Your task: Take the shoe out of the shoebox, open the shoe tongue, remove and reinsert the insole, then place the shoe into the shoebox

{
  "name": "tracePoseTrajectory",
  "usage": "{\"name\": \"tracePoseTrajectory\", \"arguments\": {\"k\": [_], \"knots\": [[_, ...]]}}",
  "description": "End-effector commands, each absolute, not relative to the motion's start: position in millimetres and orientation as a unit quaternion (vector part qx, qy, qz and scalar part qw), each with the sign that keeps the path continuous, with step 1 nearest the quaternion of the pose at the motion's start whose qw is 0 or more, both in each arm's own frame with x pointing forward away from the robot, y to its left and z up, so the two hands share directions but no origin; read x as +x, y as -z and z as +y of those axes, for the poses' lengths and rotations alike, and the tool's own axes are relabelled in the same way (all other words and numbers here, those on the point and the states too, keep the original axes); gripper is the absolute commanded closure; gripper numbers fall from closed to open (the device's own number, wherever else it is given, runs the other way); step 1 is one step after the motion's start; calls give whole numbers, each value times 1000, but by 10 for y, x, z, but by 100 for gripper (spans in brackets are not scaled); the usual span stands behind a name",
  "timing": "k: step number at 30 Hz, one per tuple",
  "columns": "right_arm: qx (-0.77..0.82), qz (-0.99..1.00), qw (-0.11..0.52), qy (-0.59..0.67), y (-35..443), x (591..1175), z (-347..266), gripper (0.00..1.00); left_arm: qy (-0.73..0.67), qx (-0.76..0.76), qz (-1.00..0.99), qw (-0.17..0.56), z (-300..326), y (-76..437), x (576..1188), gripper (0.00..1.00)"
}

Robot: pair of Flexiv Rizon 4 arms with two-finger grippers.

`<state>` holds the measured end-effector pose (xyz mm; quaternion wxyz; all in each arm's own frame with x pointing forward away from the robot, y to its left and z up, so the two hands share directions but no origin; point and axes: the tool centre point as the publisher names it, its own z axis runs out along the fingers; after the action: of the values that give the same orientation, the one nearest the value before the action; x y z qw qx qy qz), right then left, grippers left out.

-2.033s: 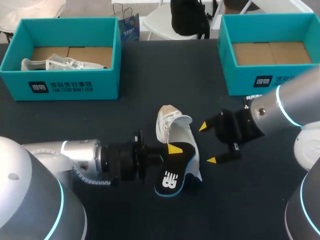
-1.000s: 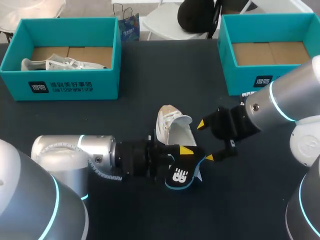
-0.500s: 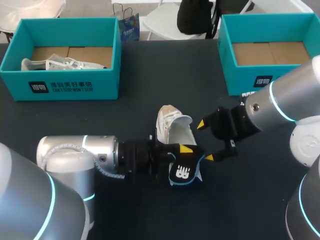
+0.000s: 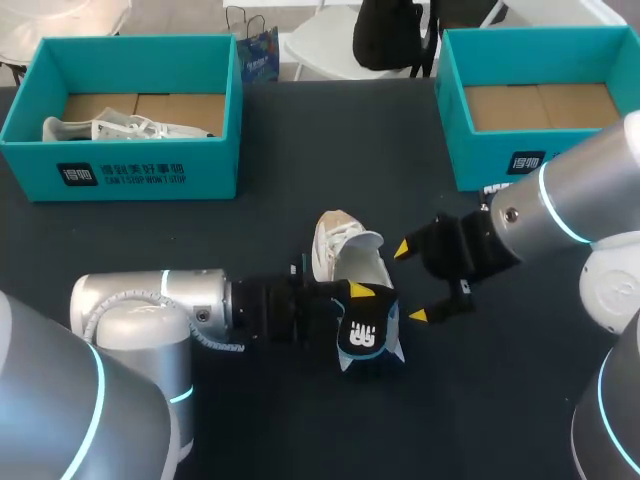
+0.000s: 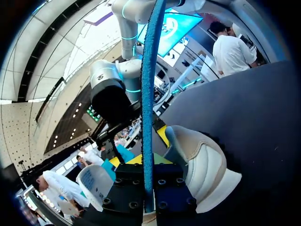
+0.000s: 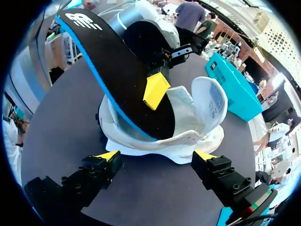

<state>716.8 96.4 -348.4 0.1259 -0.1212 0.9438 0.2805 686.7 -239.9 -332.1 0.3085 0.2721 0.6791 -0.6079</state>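
In the lower middle of the frame my left hand (image 4: 360, 292) is gripping the black insole (image 4: 365, 340) with closed fingers. One end of the insole is sitting inside the white shoe (image 4: 345, 255), which is lying mid-counter (image 4: 250, 230). Just right of the shoe, my right hand (image 4: 412, 284) is hanging wide open and holding nothing. Shoeboxes are standing at the upper left (image 4: 140, 170) and upper right (image 4: 490, 150).

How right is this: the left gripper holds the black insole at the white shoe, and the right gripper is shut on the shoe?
One part is wrong: the right gripper is open, just short of the white shoe, as the right wrist view shows. The left gripper does hold the black insole at the shoe.
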Motion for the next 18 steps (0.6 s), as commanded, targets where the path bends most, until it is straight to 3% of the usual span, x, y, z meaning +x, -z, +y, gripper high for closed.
{"name": "tracePoseTrajectory", "arguments": {"k": [1,11,12,18], "knots": [[-121,944,127,-280,3490,7160,975,0,601,269,683,317,-2380,3386,6921,100],[-121,944,127,-280,3490,7160,975,0,599,258,686,323,-2397,3357,6986,98],[-121,944,127,-280,3490,7160,975,0,599,259,686,321,-2398,3311,6977,63],[-121,944,127,-280,3490,7160,975,0,603,261,682,322,-2396,3206,6985,59]]}}
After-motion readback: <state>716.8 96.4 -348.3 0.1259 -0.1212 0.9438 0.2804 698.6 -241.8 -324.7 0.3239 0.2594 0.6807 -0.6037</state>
